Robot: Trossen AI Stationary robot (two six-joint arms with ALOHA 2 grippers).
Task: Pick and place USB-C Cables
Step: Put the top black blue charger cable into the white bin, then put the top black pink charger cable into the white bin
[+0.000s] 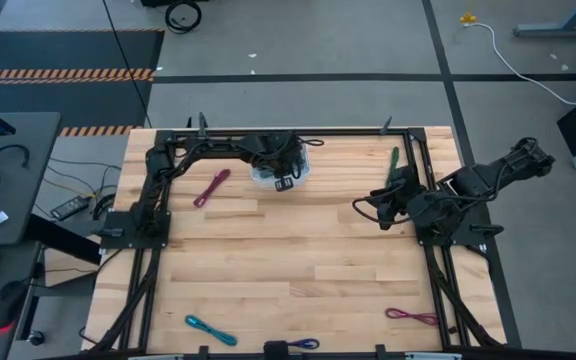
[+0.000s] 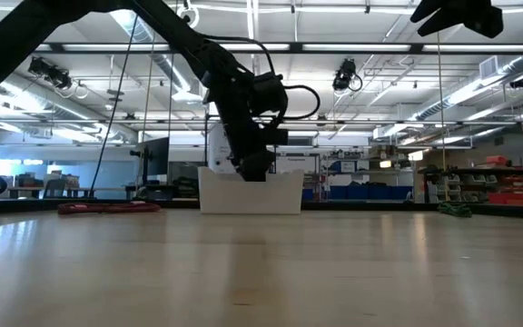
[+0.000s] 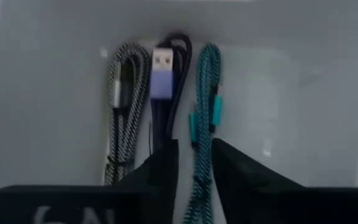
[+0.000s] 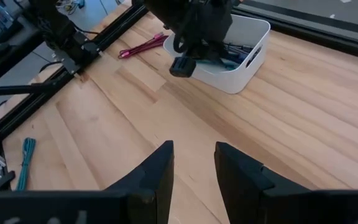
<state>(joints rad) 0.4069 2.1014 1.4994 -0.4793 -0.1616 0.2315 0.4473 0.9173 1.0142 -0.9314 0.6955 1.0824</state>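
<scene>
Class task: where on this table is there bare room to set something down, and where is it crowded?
Free: the wide wooden middle, bordered by the magenta cable, teal cable and the second magenta cable. Crowded: the white bin, where the left tool hangs over three cables.

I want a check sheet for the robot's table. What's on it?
Surface: pale wooden table, black frame rails.
Job's things: magenta cable, green cable, teal cable, purple cable, second magenta cable on the wood; grey braided cable, purple-plug cable, teal braided cable inside the white bin.
Clutter: nothing seen.
Grippers: left gripper over the bin, open; right gripper open, empty.
Cables: black arm wiring.
Surroundings: desk with electronics, workshop.
</scene>
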